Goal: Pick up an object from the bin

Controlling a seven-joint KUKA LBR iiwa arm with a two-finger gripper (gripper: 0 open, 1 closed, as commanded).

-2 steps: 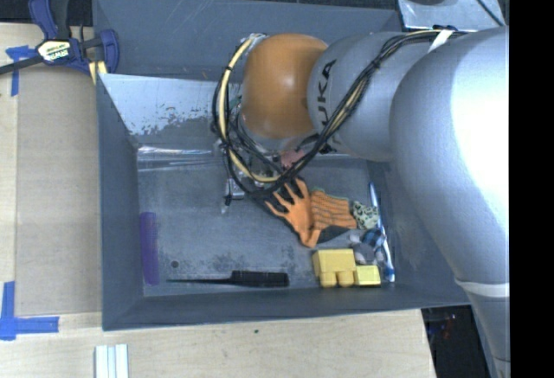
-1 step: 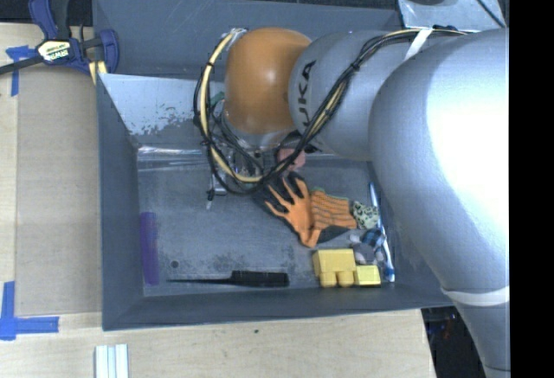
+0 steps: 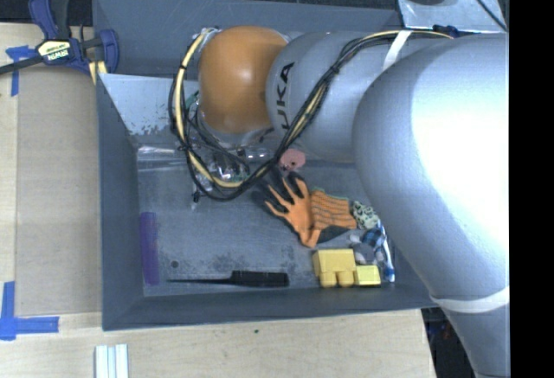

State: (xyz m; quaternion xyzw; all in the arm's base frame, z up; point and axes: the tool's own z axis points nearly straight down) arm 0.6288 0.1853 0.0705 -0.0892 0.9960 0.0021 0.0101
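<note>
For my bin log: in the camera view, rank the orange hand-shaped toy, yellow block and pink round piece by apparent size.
1. orange hand-shaped toy
2. yellow block
3. pink round piece, though the arm may hide part of it.

An orange glove-shaped thing (image 3: 303,208) lies flat on the floor of the bin (image 3: 117,221), right of centre, its spread fingers pointing up and left and dark at the tips. Just above those fingers sits a small pink disc (image 3: 293,161). Yellow blocks (image 3: 344,268) lie side by side by the near wall, below the glove's cuff. A thin black strip (image 3: 238,279) lies lengthwise along the same wall, and a purple stick (image 3: 149,246) runs along the left wall.
</note>
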